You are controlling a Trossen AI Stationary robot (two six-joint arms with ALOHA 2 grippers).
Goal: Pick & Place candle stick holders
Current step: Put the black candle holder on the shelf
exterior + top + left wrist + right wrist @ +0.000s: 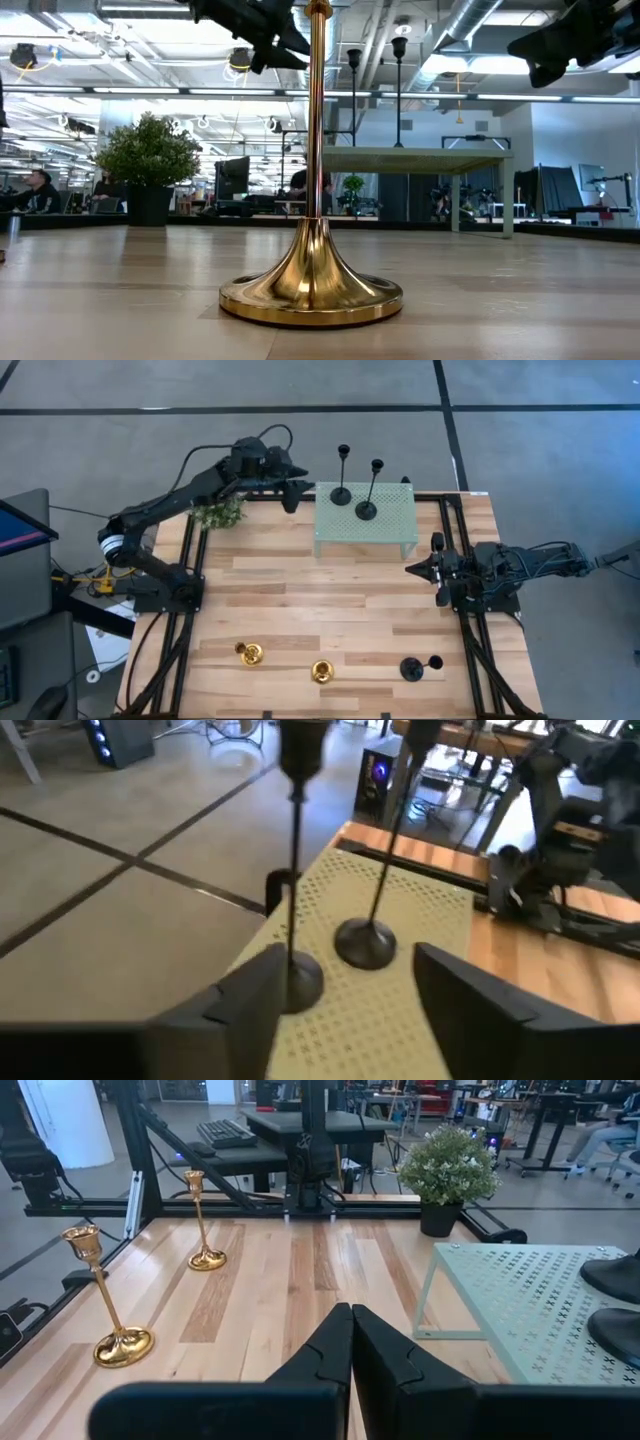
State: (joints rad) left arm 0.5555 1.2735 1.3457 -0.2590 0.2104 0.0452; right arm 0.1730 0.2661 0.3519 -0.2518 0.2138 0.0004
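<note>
Two tall black candle stick holders [342, 494] [367, 510] stand by their round bases on the pale green mesh stand [390, 525]; they also show in the left wrist view [296, 982] [364, 941]. A third black holder [411, 668] stands at the table's near right. Two gold holders [250, 653] [321, 672] stand near the front edge; one fills the low view [311, 290]. My left gripper [298, 492] [345, 988] is open and empty, above the stand's far left corner. My right gripper [415, 568] [350, 1342] is shut and empty, right of the stand.
A small green plant [218, 512] in a dark pot stands at the far left of the table, beside my left arm. The wooden table top [320, 610] lies bare between the mesh stand and the gold holders. Black frame rails [190, 560] run along both sides.
</note>
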